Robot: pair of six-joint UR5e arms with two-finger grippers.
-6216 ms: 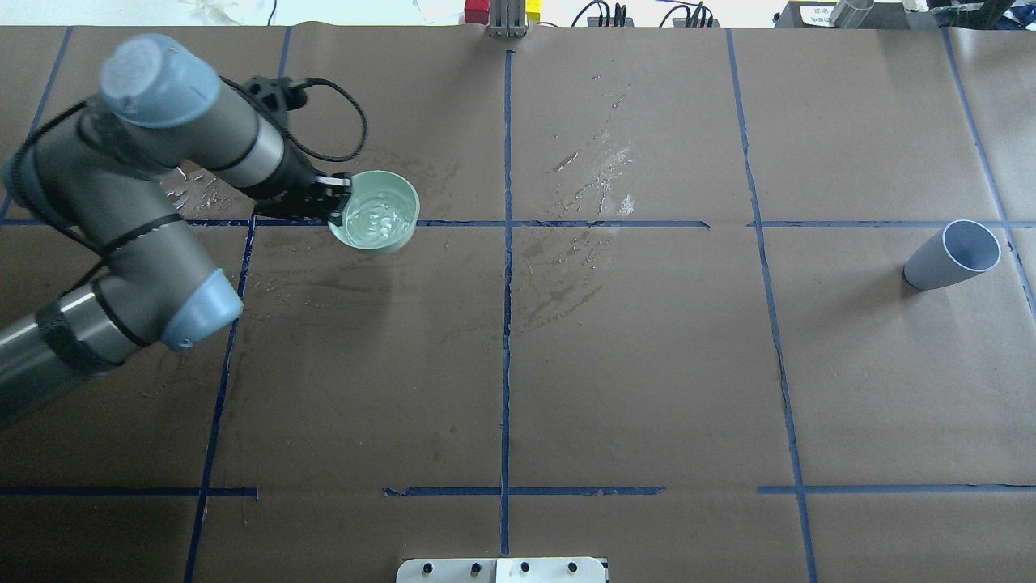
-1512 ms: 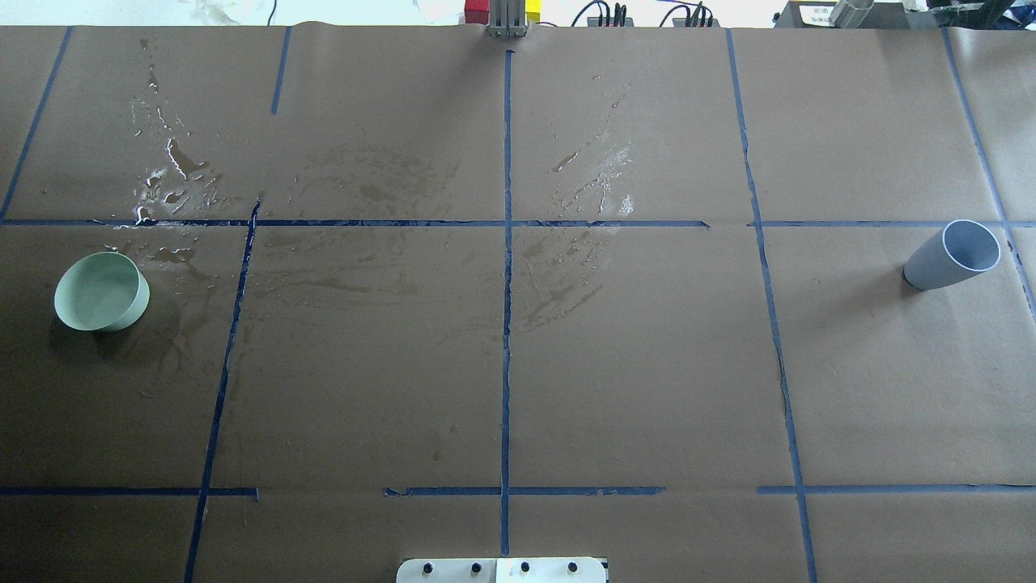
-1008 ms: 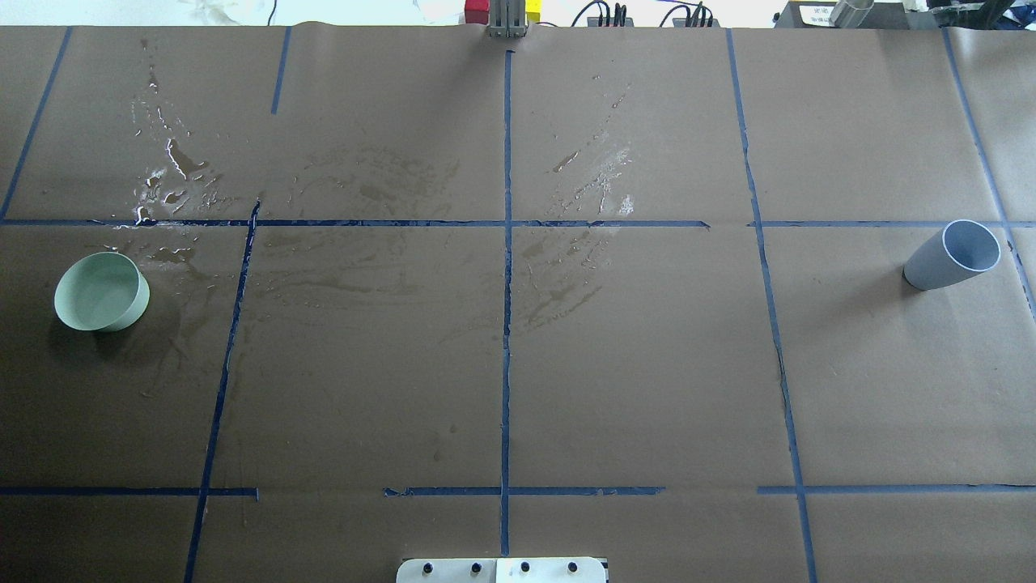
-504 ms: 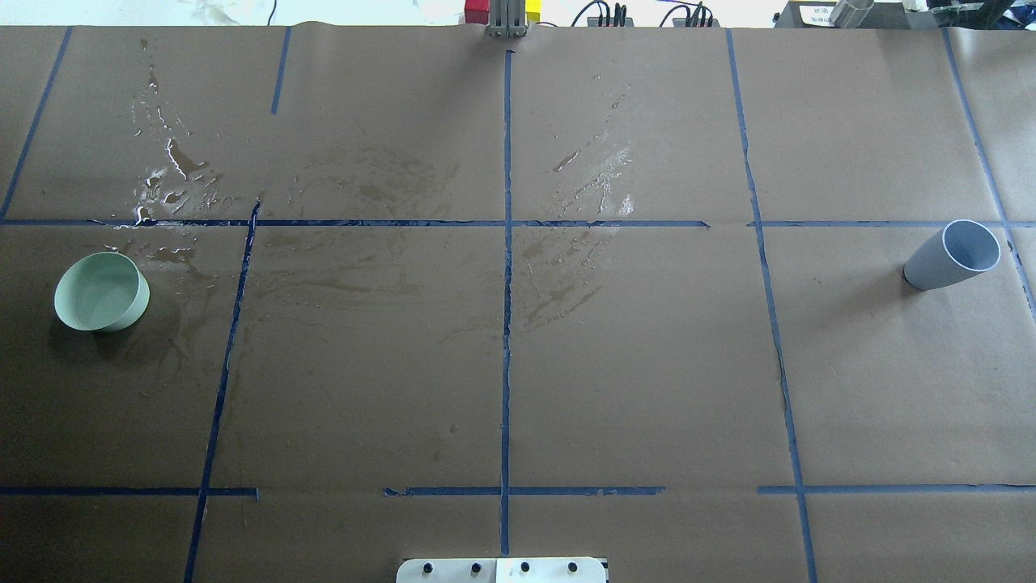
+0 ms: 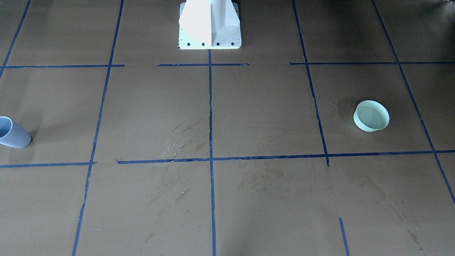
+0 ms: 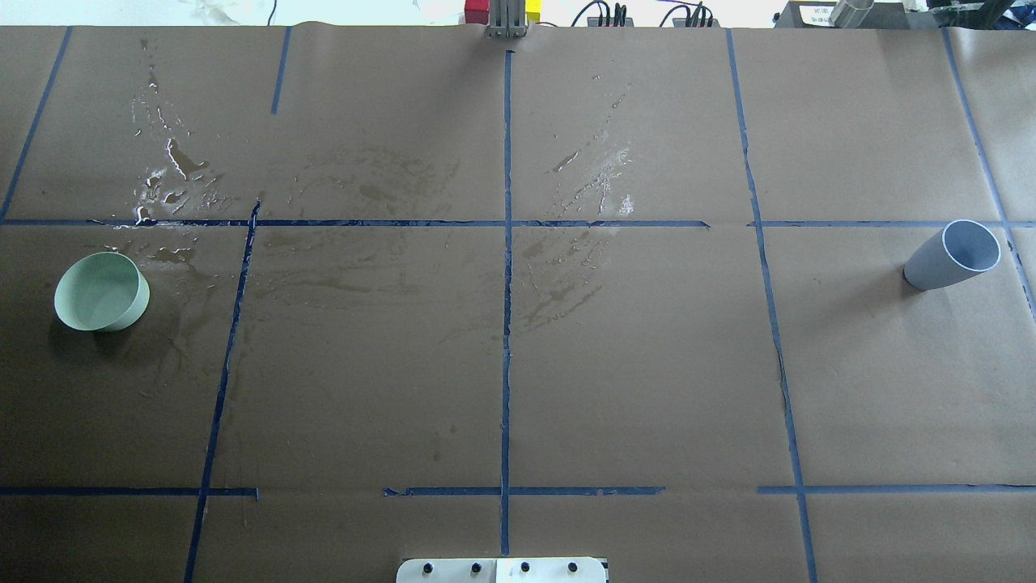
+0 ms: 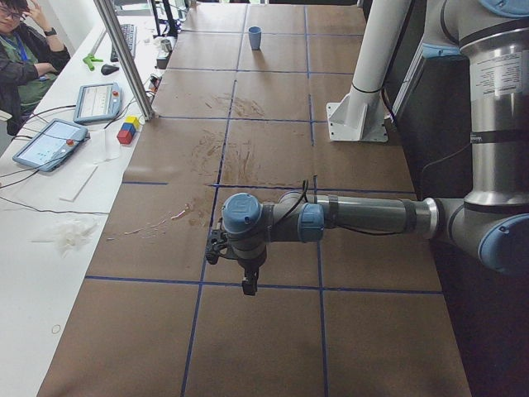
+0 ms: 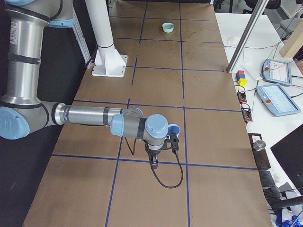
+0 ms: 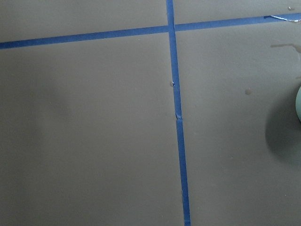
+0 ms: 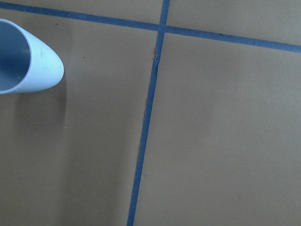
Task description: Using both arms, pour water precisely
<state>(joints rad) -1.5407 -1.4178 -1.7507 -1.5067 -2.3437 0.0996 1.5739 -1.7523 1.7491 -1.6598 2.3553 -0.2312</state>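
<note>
Over your table (image 6: pixel 647 364), the left arm (image 7: pixel 364 215) and right arm (image 8: pixel 90 115) hung low. I couldn't tell whether the left gripper (image 7: pixel 246 287) or right gripper (image 8: pixel 154 165) was open. The green bowl (image 6: pixel 101 291) and blue cup (image 6: pixel 951 257) stood well apart at opposite ends, and water (image 6: pixel 174 174) glistened in streaks near the bowl.

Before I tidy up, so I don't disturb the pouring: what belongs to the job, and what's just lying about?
Job:
pale green shallow round bowl
tall blue-grey cup
silver-grey left arm
silver-grey right arm

Lying about:
red, yellow and blue blocks
grey touchscreen pendant
glossy water splashes
</note>
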